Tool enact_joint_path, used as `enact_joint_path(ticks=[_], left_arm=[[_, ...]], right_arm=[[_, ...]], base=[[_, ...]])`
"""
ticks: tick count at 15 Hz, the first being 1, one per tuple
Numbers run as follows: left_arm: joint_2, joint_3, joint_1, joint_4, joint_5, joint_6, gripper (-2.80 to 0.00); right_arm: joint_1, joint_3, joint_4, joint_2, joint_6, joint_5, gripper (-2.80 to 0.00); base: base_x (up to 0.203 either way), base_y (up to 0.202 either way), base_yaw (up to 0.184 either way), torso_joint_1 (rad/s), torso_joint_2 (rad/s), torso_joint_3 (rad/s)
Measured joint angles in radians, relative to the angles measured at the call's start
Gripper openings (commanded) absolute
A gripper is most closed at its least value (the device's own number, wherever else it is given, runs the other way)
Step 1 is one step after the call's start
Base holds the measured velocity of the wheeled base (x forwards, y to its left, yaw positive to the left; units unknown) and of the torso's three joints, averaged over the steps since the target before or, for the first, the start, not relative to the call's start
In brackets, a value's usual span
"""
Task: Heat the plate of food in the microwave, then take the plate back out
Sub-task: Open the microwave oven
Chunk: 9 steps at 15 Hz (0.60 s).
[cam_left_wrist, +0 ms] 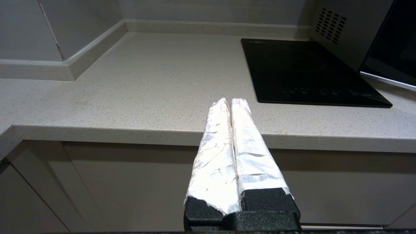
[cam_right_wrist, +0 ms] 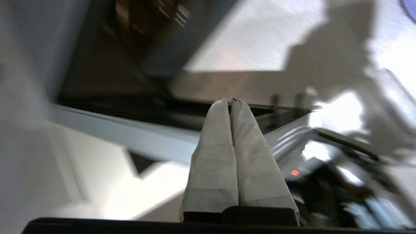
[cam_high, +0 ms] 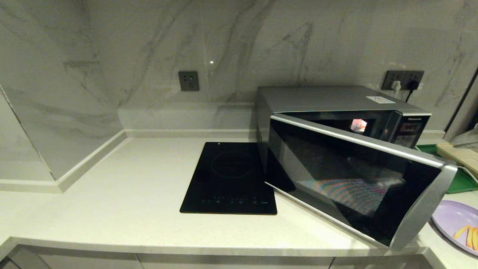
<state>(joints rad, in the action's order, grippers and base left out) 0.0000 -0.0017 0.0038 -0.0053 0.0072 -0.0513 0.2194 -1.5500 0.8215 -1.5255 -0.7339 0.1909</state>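
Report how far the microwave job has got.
Done: the microwave door stands partly open. In hand: nothing; the left gripper is shut and parked by the counter's edge, the right gripper shut near the microwave. Left: the plate of food sits on the counter, so loading, heating and retrieving remain.

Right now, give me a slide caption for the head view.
Microwave door swung partly open beside the black cooktop; plate of food waits on the counter at right.

The left gripper (cam_left_wrist: pixel 230 100) sits low in front of the counter (cam_left_wrist: pixel 130 84) edge — its taped fingers pressed together, holding nothing. The right gripper (cam_right_wrist: pixel 231 101) is likewise closed and empty, its tips pointing at the microwave (cam_right_wrist: pixel 136 107) door's edge.
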Motion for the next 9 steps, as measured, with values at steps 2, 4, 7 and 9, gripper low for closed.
enact_joint_path(ticks=[2, 4, 7, 9], left_arm=[[0.0, 0.0, 0.0, 0.0, 0.0, 0.0, -2.8], [0.0, 0.0, 0.0, 0.0, 0.0, 0.0, -2.8], [0.0, 0.0, 0.0, 0.0, 0.0, 0.0, -2.8], [0.0, 0.0, 0.0, 0.0, 0.0, 0.0, -2.8]], right_arm=[[-0.004, 0.063, -0.001, 0.0, 0.101, 0.007, -2.8], [-0.006, 0.103, -0.002, 0.002, 0.162, 0.01, -2.8], [-0.006, 0.191, -0.002, 0.03, 0.323, 0.066, -2.8], [-0.01, 0.25, -0.001, 0.06, 0.455, 0.118, -2.8]], base=[[0.0, 0.0, 0.0, 0.0, 0.0, 0.0], [0.0, 0.0, 0.0, 0.0, 0.0, 0.0], [0.0, 0.0, 0.0, 0.0, 0.0, 0.0], [0.0, 0.0, 0.0, 0.0, 0.0, 0.0]])
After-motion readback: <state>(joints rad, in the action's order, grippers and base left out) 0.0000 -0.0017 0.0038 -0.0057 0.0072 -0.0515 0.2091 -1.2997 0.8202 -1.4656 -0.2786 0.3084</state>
